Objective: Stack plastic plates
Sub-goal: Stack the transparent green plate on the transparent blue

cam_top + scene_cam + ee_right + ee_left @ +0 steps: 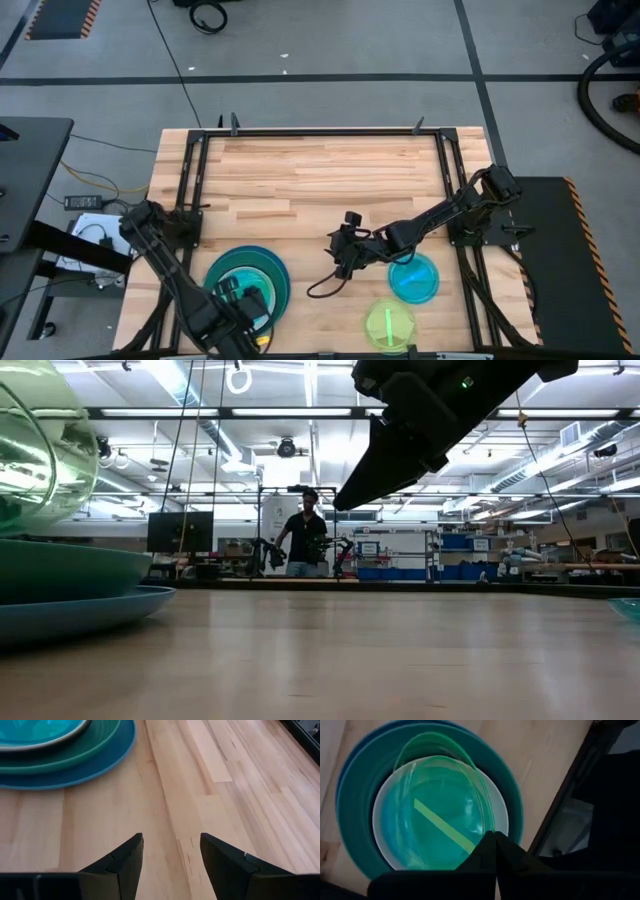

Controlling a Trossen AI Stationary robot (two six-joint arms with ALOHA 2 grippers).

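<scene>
Left gripper over stacked plates

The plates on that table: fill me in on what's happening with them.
A stack is being built at the table's near left: a blue plate at the bottom, a teal plate on it, then a white plate. The left gripper is shut on a lime-green plate, tilted over that stack. The right gripper hangs open over bare wood mid-table. A cyan plate and another lime-green plate wait at near right.

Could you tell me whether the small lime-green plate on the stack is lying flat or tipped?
Tipped: the small translucent lime-green plastic plate leans with one rim raised off the white plate, pinched by the shut left end effector.
</scene>
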